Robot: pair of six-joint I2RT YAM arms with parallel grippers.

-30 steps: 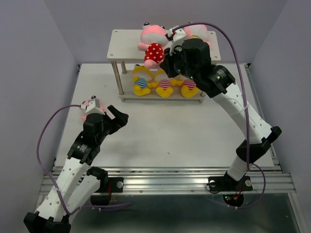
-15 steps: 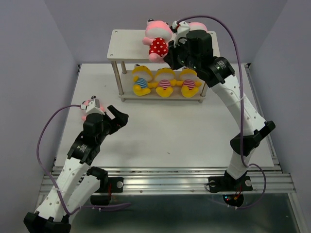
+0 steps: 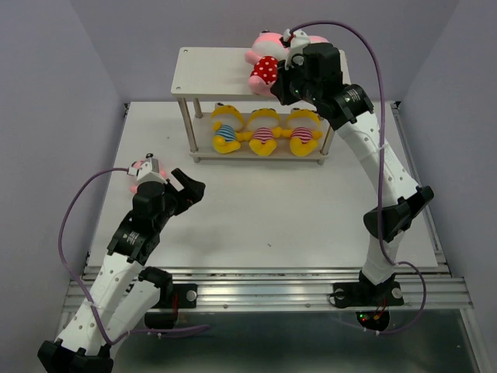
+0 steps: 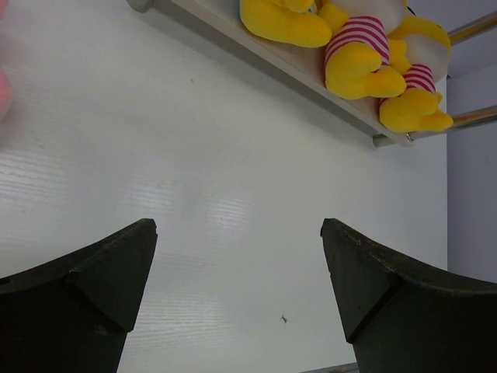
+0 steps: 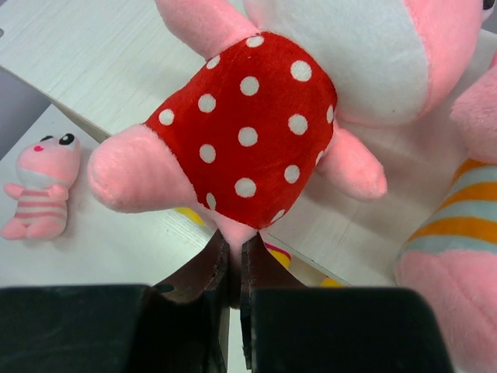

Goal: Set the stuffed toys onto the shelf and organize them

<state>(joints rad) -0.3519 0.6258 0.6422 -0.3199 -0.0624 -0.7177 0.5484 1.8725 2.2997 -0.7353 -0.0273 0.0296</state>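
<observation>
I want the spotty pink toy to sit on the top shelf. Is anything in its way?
Nothing visible blocks it. The right pincer holds the polka-dot toy over the top board. Another pink toy in orange stripes lies close beside it; the board's left end is bare.

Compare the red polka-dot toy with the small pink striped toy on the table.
Outfit: the polka-dot toy wears red with white dots; the striped toy wears pink-and-white stripes. State: the polka-dot toy is pinched by a leg in the right pincer at the top board of the shelf; the striped toy lies free on the table. Both are pink plush.
</observation>
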